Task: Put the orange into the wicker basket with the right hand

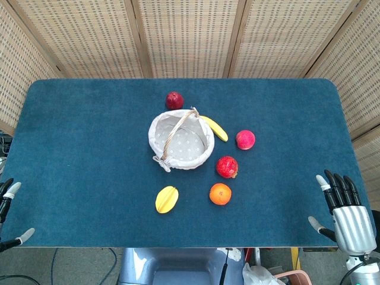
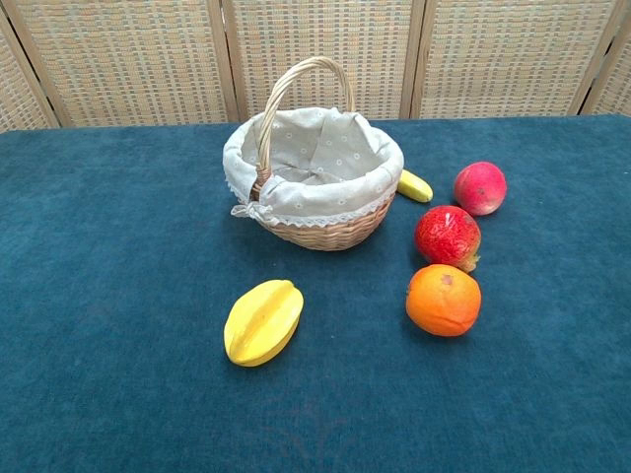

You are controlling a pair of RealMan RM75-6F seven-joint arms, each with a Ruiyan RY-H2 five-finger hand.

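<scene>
The orange (image 1: 220,194) (image 2: 444,300) lies on the blue table, in front of a red pomegranate (image 1: 227,167) (image 2: 447,236). The wicker basket (image 1: 181,141) (image 2: 315,182), lined with pale cloth and empty, stands at mid-table behind and left of the orange. My right hand (image 1: 343,211) hovers at the table's front right edge, fingers spread, holding nothing, well to the right of the orange. My left hand (image 1: 8,214) shows only as fingertips at the front left edge, apart and empty. Neither hand appears in the chest view.
A yellow starfruit (image 1: 167,199) (image 2: 262,321) lies left of the orange. A banana (image 1: 215,127) (image 2: 415,185) and a pink-red fruit (image 1: 245,139) (image 2: 480,187) sit right of the basket; a dark red fruit (image 1: 174,100) lies behind it. Woven screens enclose the table.
</scene>
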